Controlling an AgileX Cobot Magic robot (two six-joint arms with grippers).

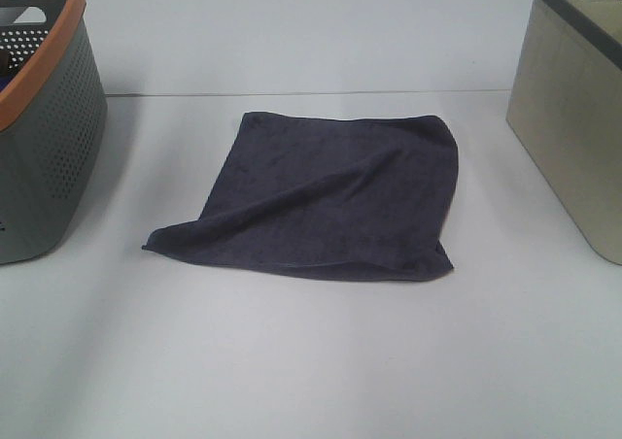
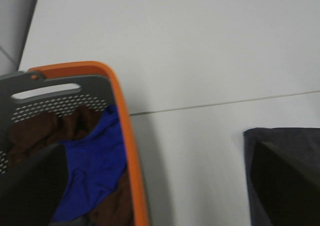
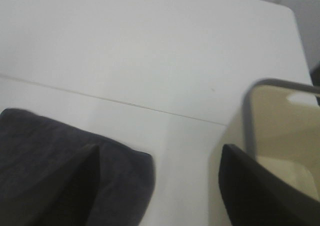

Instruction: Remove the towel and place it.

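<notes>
The dark charcoal-grey towel (image 1: pixel 330 196) lies spread flat on the white table, with one corner drawn out towards the left basket and a soft fold across it. Neither gripper shows in the exterior high view. My left gripper (image 2: pixel 155 153) is open and empty. It hangs above the table, one finger (image 2: pixel 35 186) over the orange-rimmed basket and the other over the towel's edge (image 2: pixel 285 136). My right gripper (image 3: pixel 160 153) is open and empty. It hangs between the towel's corner (image 3: pixel 45 136) and the beige basket.
A grey perforated basket with an orange rim (image 1: pixel 49 138) stands at the left; it holds blue and brown clothes (image 2: pixel 90 171). A beige basket with a dark rim (image 1: pixel 573 118) stands at the right, and its inside (image 3: pixel 280 116) looks bare. A seam line crosses the table behind the towel.
</notes>
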